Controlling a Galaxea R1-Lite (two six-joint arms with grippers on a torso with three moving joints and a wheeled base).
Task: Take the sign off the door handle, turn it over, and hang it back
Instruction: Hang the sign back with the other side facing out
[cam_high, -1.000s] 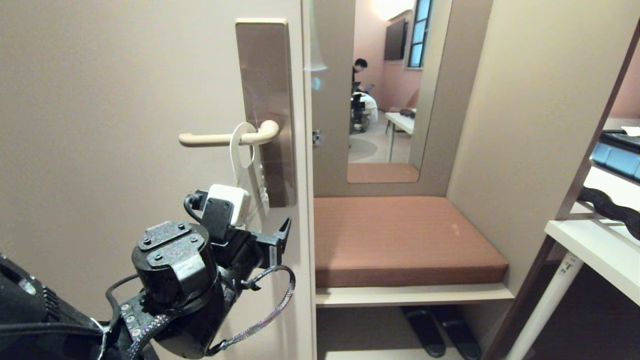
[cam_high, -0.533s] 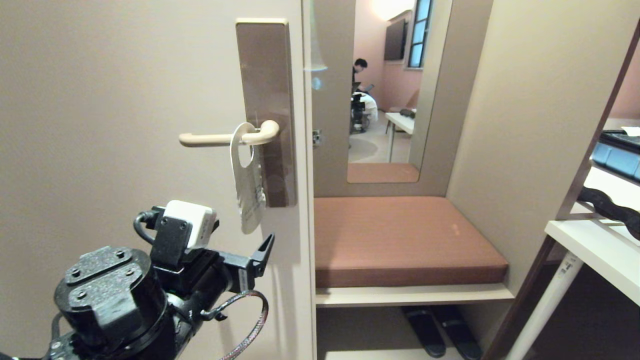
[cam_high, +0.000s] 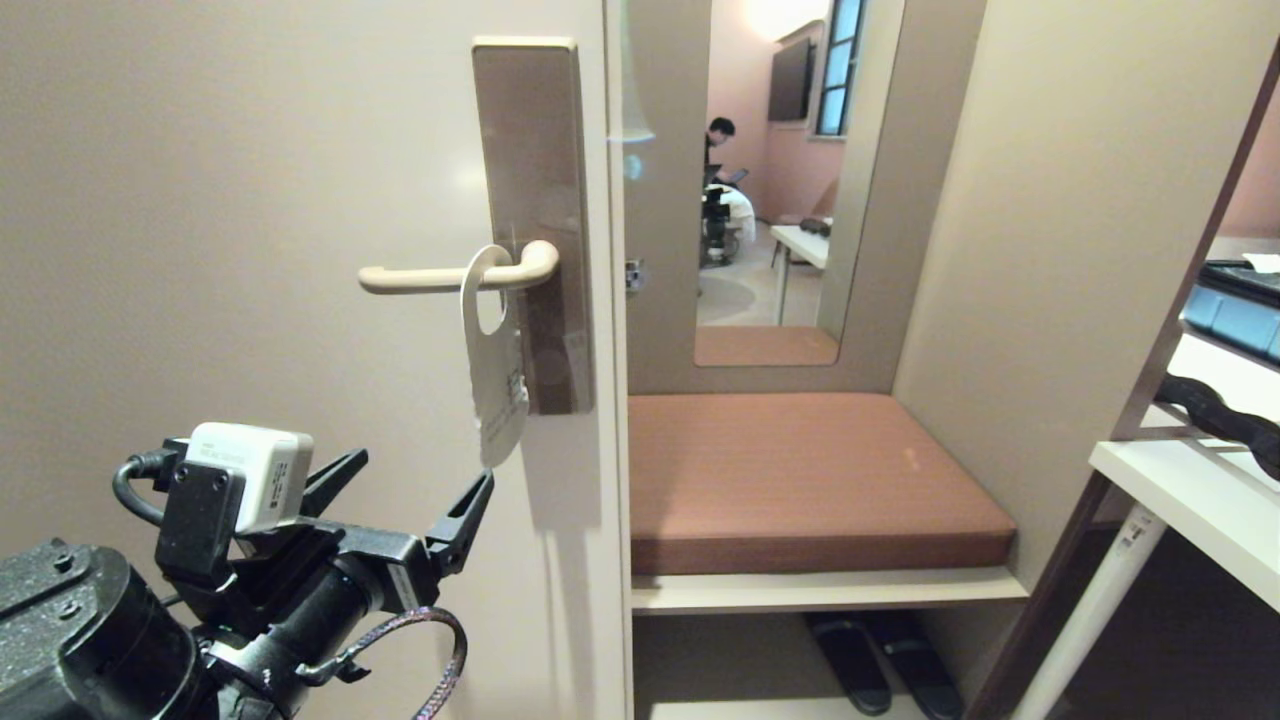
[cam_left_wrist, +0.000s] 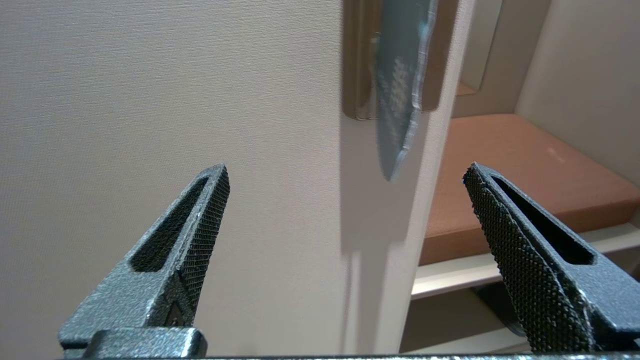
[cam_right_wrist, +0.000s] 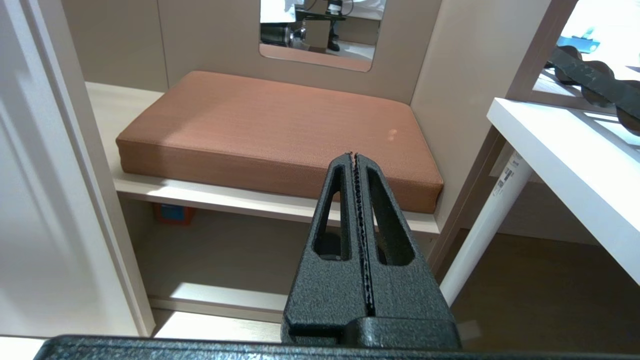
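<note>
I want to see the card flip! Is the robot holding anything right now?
Nothing. The left hand is open below the white oblong card, which hangs free on the cream lever handle. The right hand is shut, empty.

The flat white hanger card (cam_high: 495, 380) with small dark print near its lower end hangs on a slim cream lever handle (cam_high: 455, 276), set on a tall brown metallic plate (cam_high: 530, 150) against a plain beige door (cam_high: 200, 200). Seen from the left wrist, the card's other face is blue-grey with pale dotted lettering. The textured black left gripper (cam_high: 410, 487) carries a white box-shaped camera (cam_high: 250, 470), and the padded bench cushion (cam_high: 800, 480) is rust-brown.
</note>
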